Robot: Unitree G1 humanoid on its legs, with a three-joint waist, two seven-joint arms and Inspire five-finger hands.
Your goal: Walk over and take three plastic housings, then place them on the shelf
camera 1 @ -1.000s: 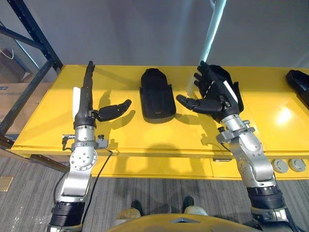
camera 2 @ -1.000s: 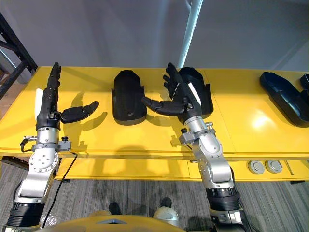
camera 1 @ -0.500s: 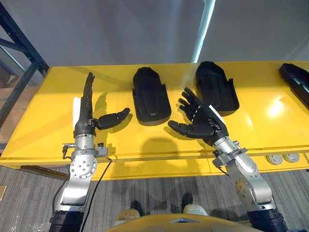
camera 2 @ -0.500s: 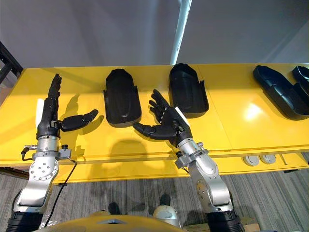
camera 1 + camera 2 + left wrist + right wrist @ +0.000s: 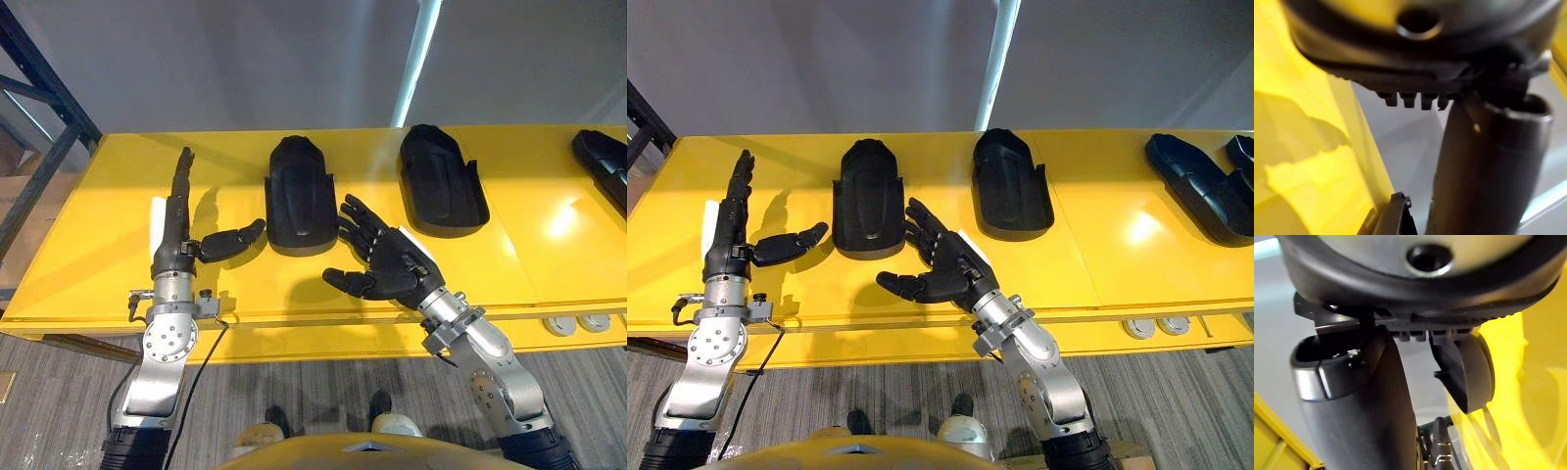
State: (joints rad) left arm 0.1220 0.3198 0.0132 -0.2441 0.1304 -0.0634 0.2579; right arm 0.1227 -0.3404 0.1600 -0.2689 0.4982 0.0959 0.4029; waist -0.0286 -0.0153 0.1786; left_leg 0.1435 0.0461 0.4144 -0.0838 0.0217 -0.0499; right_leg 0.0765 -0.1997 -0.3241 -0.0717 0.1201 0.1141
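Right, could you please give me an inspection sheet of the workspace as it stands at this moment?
Surface: glossy yellow tabletop, with light glare towards its right.
Job's things: left black plastic housing and right black plastic housing lie apart mid-table; further black housings at the right end; none held.
Clutter: nothing seen.
Hands: left hand open, fingers straight, left of the left black plastic housing; right hand open, fingers spread, nearer the table's front edge than the two housings.
Cables: thin black cable from the left wrist mount down past the table's front edge.
Surroundings: dark metal rack at left; grey wall behind; grey carpet below; round grey sockets on the table's front.
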